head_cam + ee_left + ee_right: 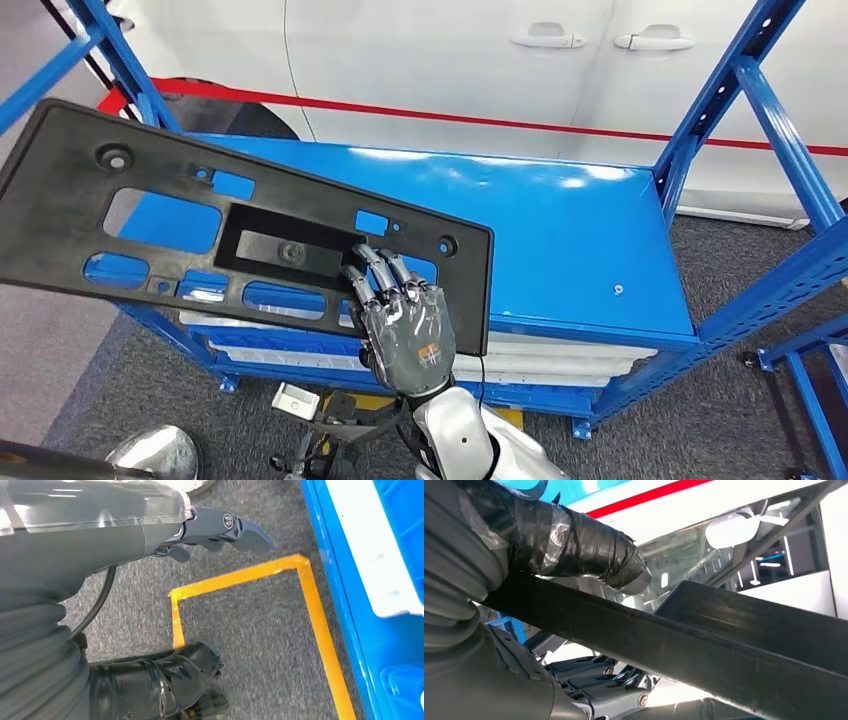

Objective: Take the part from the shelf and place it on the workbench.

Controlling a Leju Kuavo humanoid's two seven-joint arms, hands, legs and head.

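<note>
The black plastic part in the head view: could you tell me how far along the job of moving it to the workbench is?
Done: the black plastic part is lifted, tilted above the blue shelf. In hand: the right hand grips its near edge, fingers over the top. The left hand hangs over the grey floor, holding nothing. Left: carrying the part to the workbench and setting it down.

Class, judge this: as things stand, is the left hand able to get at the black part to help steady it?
Probably not at once. The left hand hangs low over the floor beside the shelf, holding nothing, while the right hand holds the part high above the shelf top.
</note>
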